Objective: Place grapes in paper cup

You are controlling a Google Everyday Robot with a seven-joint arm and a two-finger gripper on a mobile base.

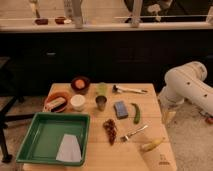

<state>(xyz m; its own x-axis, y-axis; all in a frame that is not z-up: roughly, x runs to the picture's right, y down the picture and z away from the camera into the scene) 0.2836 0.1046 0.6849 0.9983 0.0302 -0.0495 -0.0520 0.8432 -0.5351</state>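
Grapes [110, 131]: dark red-purple, lumpy elongated bunch; end effector [168, 117] beside table [95, 150] edge.

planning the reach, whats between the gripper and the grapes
A green vegetable and a fork, in the camera view; the gripper hangs beside the table edge.

Wooden table [95, 150], clock read from its middle. Grapes [110, 131] lie about dead centre. Green tray [30, 147] at 8. Paper cup [77, 102] and two bowls [80, 84] at 10 to 11. Metal cup [101, 103] and green cup [102, 88] at 12. Sponge [120, 109] at 1, chili [136, 113] at 2, fork [133, 133] at 3, banana [151, 145] at 4. I see the gripper [169, 117] off the 3 o'clock edge.
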